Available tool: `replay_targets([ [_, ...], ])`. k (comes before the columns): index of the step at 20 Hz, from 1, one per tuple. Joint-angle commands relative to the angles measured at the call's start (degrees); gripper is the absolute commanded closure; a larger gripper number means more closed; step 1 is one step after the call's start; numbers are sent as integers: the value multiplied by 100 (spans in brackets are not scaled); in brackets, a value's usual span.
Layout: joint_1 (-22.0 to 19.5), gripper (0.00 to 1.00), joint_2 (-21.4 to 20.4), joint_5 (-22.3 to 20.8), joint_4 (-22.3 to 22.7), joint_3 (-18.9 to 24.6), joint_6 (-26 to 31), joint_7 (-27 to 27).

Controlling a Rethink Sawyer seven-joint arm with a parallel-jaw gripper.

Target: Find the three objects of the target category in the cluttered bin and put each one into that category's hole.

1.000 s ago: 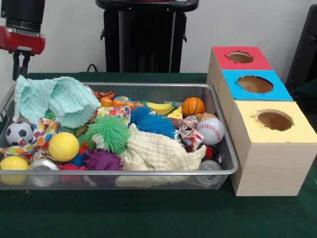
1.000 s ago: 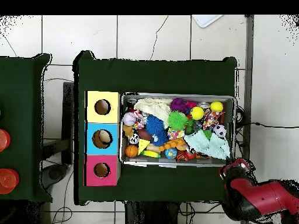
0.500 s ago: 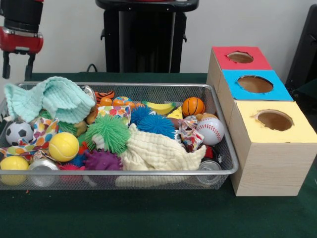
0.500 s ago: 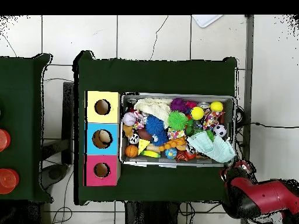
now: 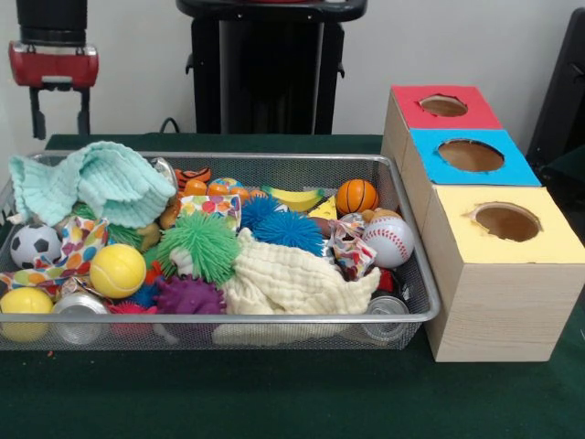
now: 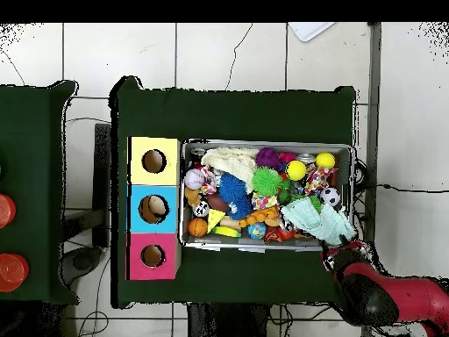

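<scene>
1. My end effector (image 5: pixel 59 112) hangs empty, prongs apart, clear above the bin (image 5: pixel 416 265) so I can scan.
2. Just below it lies the mint cloth (image 5: pixel 96 183), draped over toys.
3. Far across sit the three holed boxes (image 5: pixel 471 155), target category unclear.

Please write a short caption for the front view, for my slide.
Open gripper hovers empty above mint cloth in the cluttered mesh bin.

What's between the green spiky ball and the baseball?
In the front view, a blue spiky ball and a crumpled patterned cloth lie between the green spiky ball and the baseball.
</scene>
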Motion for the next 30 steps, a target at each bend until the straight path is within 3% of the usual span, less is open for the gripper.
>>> replay_targets([
  [1, -30, 0, 11, 1347, 742, 885, 1089, -564],
  [5, 217, 0, -283, 1818, 1099, 881, 953, 11],
  [11, 882, 0, -383, 1678, 1286, 419, 213, 632],
  [15, 1553, 0, -93, 1318, 1265, -223, -721, 1271],
  [19, 2415, 0, 175, 1282, 1093, -1077, -1631, 1766],
  [25, 3188, 0, 700, 1618, 964, -1952, -2658, 1738],
  [30, 3621, 0, 1167, 1927, 852, -2385, -3206, 1650],
])
